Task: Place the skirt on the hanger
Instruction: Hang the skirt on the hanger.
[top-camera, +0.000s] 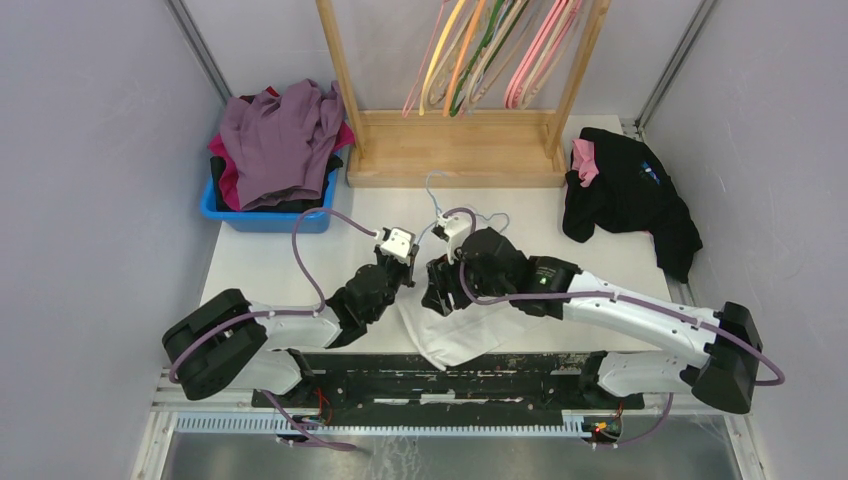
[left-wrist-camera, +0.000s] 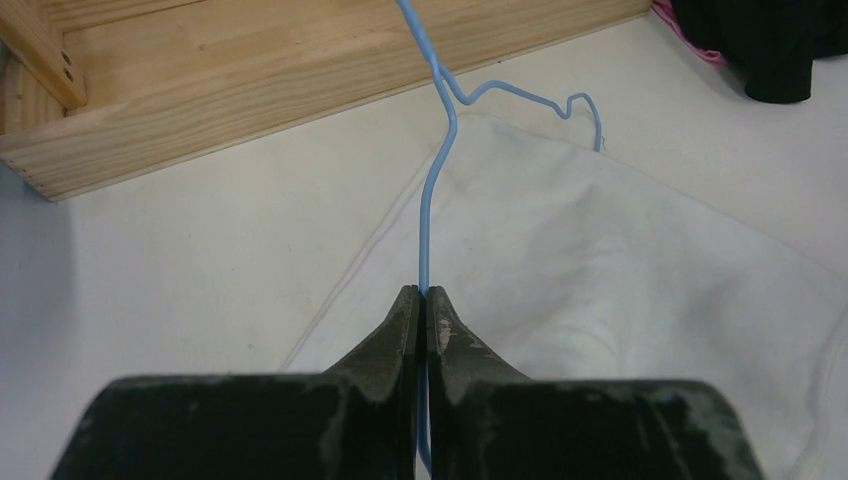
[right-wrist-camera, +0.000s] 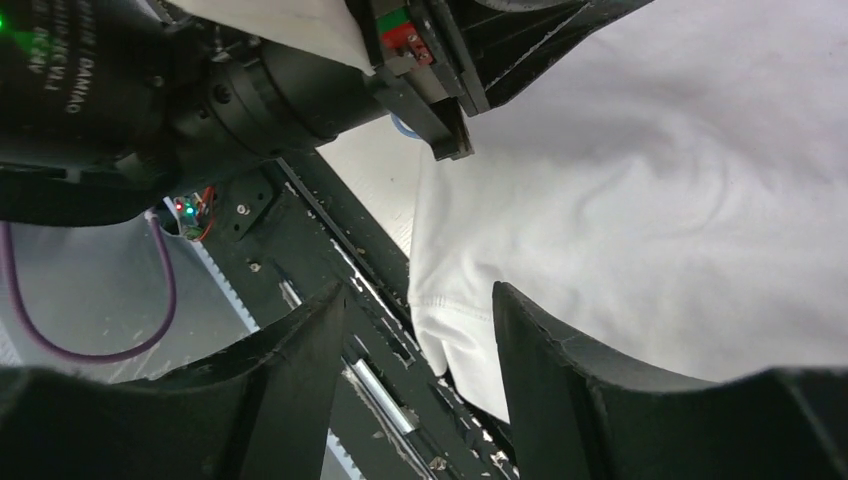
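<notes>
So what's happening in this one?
The left gripper is shut on a thin blue wire hanger, holding one side of it up above the white skirt spread on the table. The right gripper hangs open over the skirt's near edge, holding nothing. The skirt does not look hung yet.

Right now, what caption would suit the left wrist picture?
Left gripper pinches a blue wire hanger partly inside the white skirt, wooden rack base behind.

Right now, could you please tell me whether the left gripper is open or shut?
Shut on the hanger: the left wrist view shows the left gripper with fingers together, the blue wire pinched between them.
</notes>
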